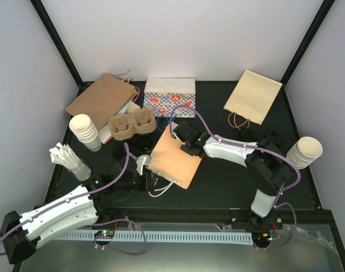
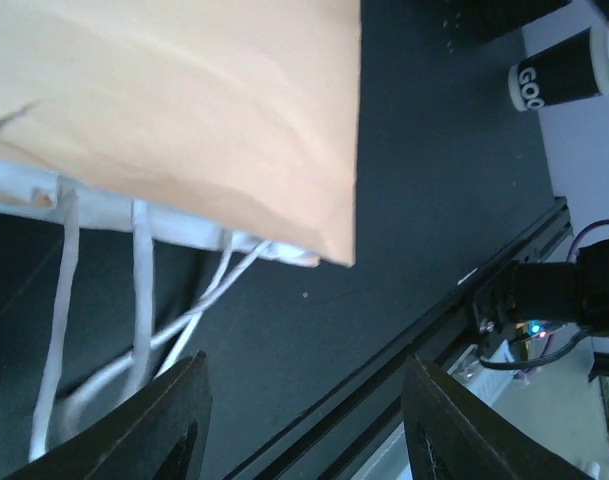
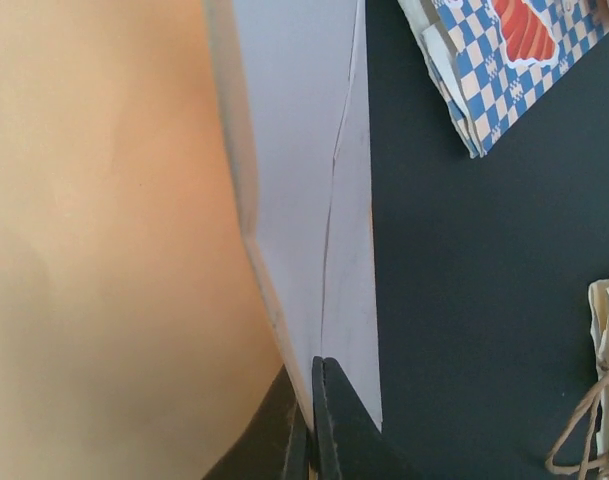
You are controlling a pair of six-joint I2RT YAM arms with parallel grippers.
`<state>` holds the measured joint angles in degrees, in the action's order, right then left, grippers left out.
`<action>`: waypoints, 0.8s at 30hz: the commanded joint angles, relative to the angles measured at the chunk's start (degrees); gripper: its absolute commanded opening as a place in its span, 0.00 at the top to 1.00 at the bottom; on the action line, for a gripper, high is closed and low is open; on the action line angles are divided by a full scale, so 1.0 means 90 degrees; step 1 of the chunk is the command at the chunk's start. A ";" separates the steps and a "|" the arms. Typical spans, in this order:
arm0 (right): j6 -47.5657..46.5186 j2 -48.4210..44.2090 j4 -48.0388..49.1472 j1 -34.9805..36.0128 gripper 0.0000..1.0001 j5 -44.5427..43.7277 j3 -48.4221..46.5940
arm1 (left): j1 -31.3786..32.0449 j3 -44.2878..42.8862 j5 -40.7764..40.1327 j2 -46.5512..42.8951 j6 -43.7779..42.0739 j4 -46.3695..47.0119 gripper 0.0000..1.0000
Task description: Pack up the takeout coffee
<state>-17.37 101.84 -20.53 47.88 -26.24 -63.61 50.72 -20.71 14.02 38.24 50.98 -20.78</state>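
Two black cups (hard to pick out against the black table) stand right of centre toward the back. They are just in front of a tan bag and apart from both grippers. The cardboard tray sits well to their left, near a brown bag and a checked bag.

Between cups and tray, an orange bag lies mid-table. The right gripper is clenched on the white side fold at the bag's far edge. The left gripper hangs released, fingers wide, just beside the bag's near edge, where white handles spill out. Only bare table and the front rail show between its fingers.

Open table runs from the orange bag's right edge to the right arm. A white cup stack stands at the left edge, and another at the right.
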 commanded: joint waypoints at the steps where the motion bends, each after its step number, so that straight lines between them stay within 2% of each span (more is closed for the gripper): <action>1: 0.0386 -0.0470 -0.0417 0.0020 0.99 0.0255 0.0039 | 0.0039 -0.0966 -0.0244 -0.0086 -0.0227 -0.0615 0.45; 6: 0.0824 -0.0849 -0.1023 0.0083 0.99 0.0435 -0.0017 | 0.0038 -0.1736 -0.0395 -0.0144 -0.0400 -0.1125 0.45; 12: 0.1313 -0.1241 -0.2364 0.0510 0.99 0.0217 -0.0311 | 0.0038 -0.2414 -0.0608 -0.0292 -0.0671 -0.1419 0.41; 19: 0.1581 -0.2069 -0.3135 0.0743 0.99 0.0487 -0.0276 | 0.0029 -0.3571 -0.1349 -0.0478 -0.1244 -0.2340 0.30; 24: 0.1727 -0.2907 -0.3266 0.0742 0.99 0.0687 -0.0270 | 0.0028 -0.4000 -0.1559 -0.0563 -0.1367 -0.2659 0.21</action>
<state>-4.27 81.43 -47.33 54.35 -21.74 -64.69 50.74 -53.36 3.42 33.98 41.28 -39.72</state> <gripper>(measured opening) 0.013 0.769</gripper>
